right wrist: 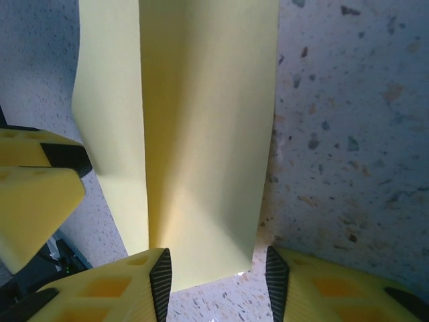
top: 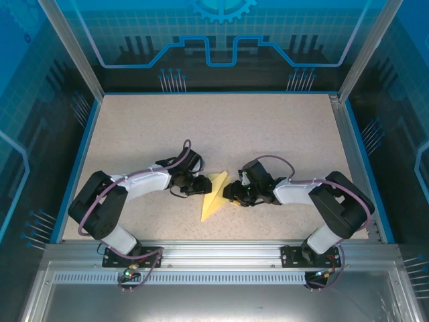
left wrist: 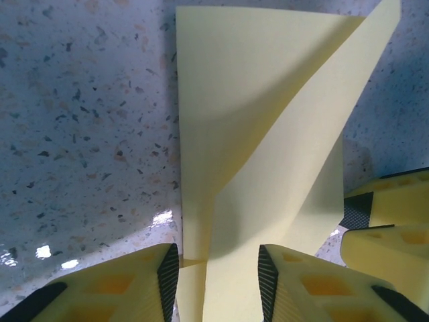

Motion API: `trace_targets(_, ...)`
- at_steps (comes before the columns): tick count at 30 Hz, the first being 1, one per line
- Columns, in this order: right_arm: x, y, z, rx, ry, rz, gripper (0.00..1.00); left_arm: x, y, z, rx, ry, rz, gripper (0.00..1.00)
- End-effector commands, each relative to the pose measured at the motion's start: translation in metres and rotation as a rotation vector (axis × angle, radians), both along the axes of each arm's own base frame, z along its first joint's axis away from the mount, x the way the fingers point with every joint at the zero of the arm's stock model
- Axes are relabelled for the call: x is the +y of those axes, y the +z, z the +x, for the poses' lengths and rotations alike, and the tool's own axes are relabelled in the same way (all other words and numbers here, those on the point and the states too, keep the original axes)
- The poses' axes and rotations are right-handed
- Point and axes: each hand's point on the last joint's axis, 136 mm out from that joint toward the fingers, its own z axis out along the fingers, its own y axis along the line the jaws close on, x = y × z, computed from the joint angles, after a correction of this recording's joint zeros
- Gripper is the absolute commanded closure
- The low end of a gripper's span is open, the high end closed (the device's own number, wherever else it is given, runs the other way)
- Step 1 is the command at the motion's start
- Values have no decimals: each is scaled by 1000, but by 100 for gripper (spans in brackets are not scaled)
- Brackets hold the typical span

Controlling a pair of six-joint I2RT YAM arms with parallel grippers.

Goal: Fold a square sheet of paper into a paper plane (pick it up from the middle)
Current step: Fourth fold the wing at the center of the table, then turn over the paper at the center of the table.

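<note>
Jaws on the left gripper (left wrist: pixel 218 272) sit half open with the paper (left wrist: pixel 261 134) filling the gap, can't tell if it's squeezed. Over on the right gripper (right wrist: pixel 218 272) they're half open, loosely straddling the paper's other end, both crowding it nose to nose. Paper's thin, plain yellow, creased into a pointy wedge on the speckled table (top: pixel 234 134).

Table top (top: pixel 221 134): pale speckled surface, centre of frame; blue rim (top: pixel 79 161) along left, far and right edges; translucent blue wall panels (top: pixel 221 40) with circuit-line print; gear emblem (top: pixel 222 8) at top centre; aluminium corner posts (top: pixel 70 43), upper left and upper right; slotted metal rail (top: pixel 221 276) across the bottom; even light.
</note>
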Motion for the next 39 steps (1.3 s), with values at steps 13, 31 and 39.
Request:
trace_targets(13, 33, 18, 22, -52, 7, 102, 56, 8, -8, -4, 19, -18, 42, 69)
trace_targets(31, 36, 17, 18, -55, 34, 11, 55, 20, -10, -7, 24, 17, 57, 75)
trace_targets(39, 29, 9, 12, -22, -3, -28, 52, 20, -11, -9, 32, 16, 51, 74)
